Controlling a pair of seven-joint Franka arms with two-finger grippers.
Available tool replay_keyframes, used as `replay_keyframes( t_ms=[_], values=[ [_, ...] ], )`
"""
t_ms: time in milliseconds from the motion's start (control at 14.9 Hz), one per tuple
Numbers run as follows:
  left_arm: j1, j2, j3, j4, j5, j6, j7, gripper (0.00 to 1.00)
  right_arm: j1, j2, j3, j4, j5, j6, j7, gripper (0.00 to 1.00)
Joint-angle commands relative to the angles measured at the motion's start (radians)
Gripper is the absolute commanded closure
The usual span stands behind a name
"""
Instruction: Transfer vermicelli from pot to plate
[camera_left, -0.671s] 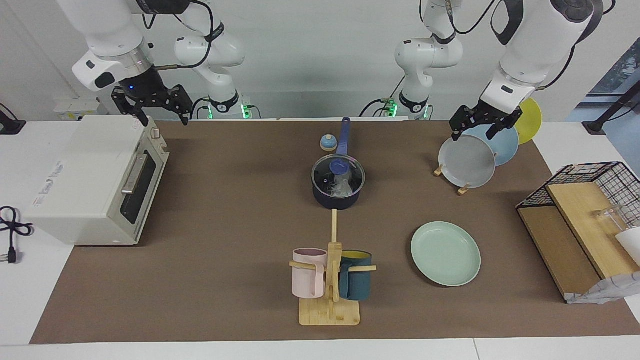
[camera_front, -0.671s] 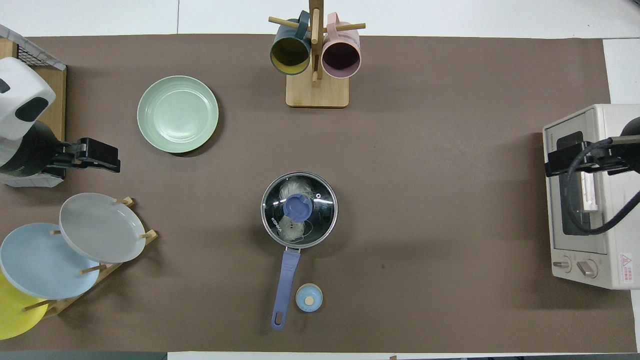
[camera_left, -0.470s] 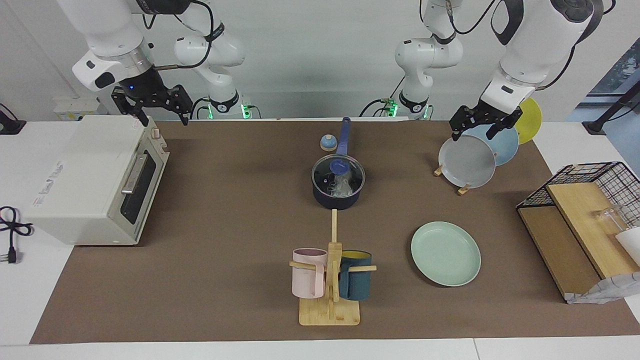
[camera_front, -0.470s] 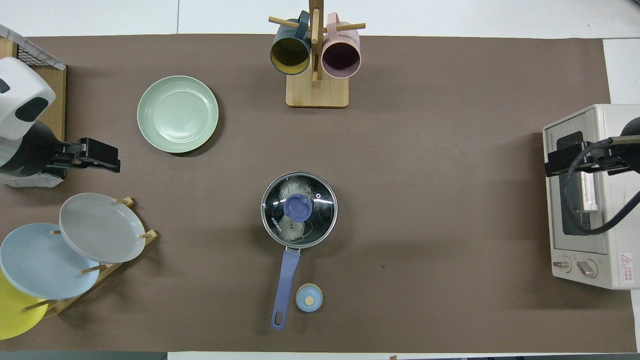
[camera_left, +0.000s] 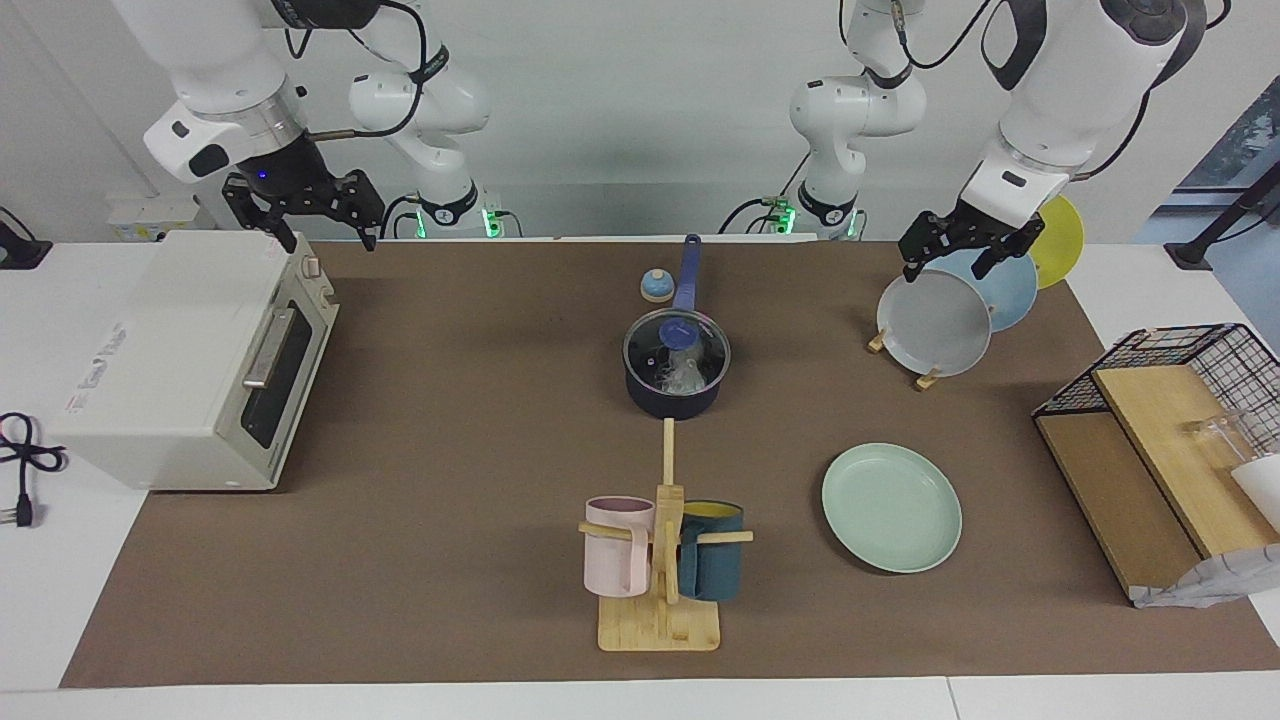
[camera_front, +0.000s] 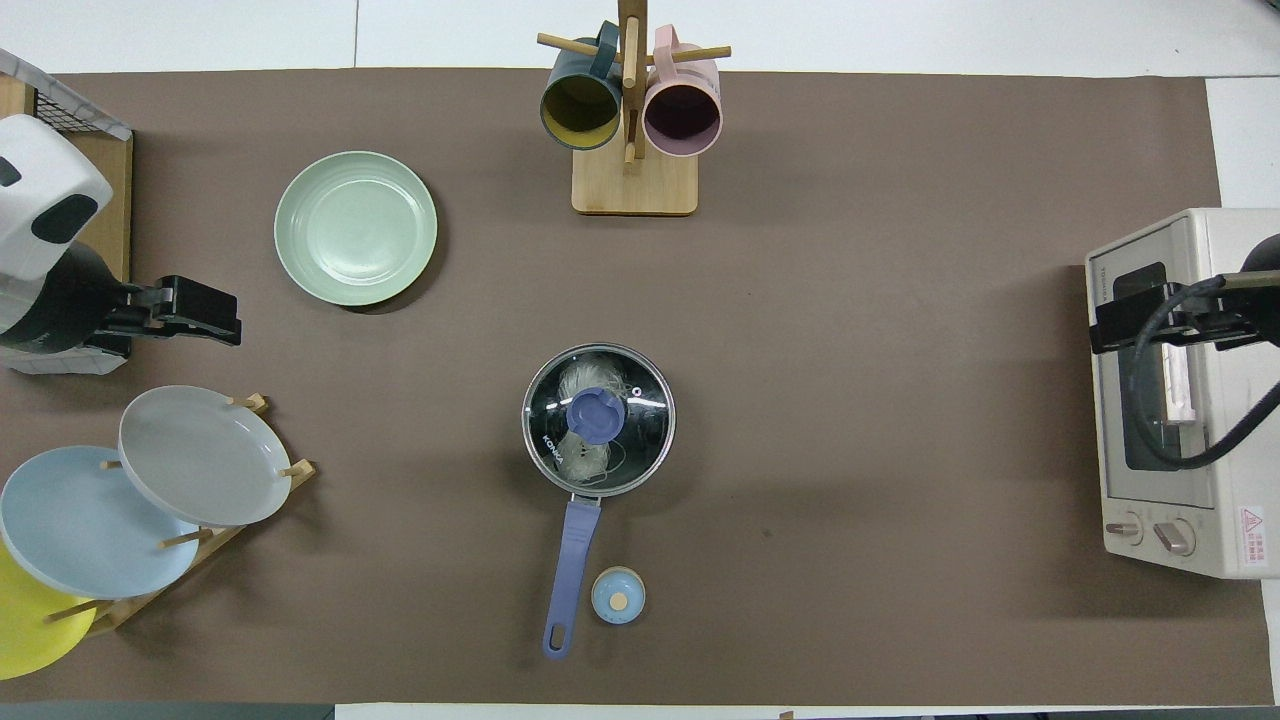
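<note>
Nothing of the transfer is done yet.

Right pincer (camera_left: 305, 210): up over the toaster oven (camera_left: 190, 360) at its end of the table (camera_left: 450, 450), fingers spread, holding nothing; this arm waits.

Pot (camera_left: 676, 375): mid-table, glass lid (camera_front: 598, 418) on. Vermicelli (camera_front: 585, 385) shows through the glass, all of it inside the pot.

Plate (camera_left: 891, 507): bare, farther from the robots than the pot, toward the left arm's end.

Left pincer (camera_left: 958, 250): up over the rack of plates (camera_left: 935, 320), fingers spread, empty.

Left to do, by my reading: lift the lid, take the noodles, set them on the plate.
</note>
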Motion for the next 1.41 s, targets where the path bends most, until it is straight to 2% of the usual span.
replay_keyframes(
  t_ms=[0,134,268,671,872,1006,1207,1341],
  values=[
    [0.001,-0.017,0.0,-0.013,-0.013,0.012,-0.01,0.0,-0.007,-0.01,0.007,-0.008,0.002,-0.009,-0.02,0.0],
    [0.007,-0.017,0.0,-0.014,-0.013,0.012,-0.008,0.0,-0.006,-0.014,0.009,-0.008,0.005,-0.019,-0.025,0.0],
    [0.007,-0.017,0.001,-0.014,-0.013,0.01,-0.008,0.0,0.003,-0.009,0.016,-0.008,0.041,0.019,-0.011,0.0],
    [-0.002,-0.017,0.001,-0.013,-0.013,0.016,-0.008,0.0,0.239,0.042,0.017,-0.007,0.055,0.123,0.226,0.0],
    [-0.002,-0.017,0.001,-0.014,-0.013,0.016,-0.008,0.0,0.337,0.107,0.018,0.013,0.048,0.159,0.351,0.0],
    [-0.003,-0.016,0.0,-0.014,-0.013,0.016,-0.008,0.0,0.426,0.199,0.021,0.082,0.046,0.203,0.463,0.0],
    [-0.003,-0.017,0.0,-0.016,-0.013,0.016,-0.008,0.0,0.579,0.305,0.023,0.125,0.01,0.264,0.65,0.0],
    [-0.003,-0.017,0.0,-0.016,-0.013,0.016,-0.008,0.0,0.606,0.312,0.024,0.092,-0.007,0.351,0.713,0.0]
  ],
)
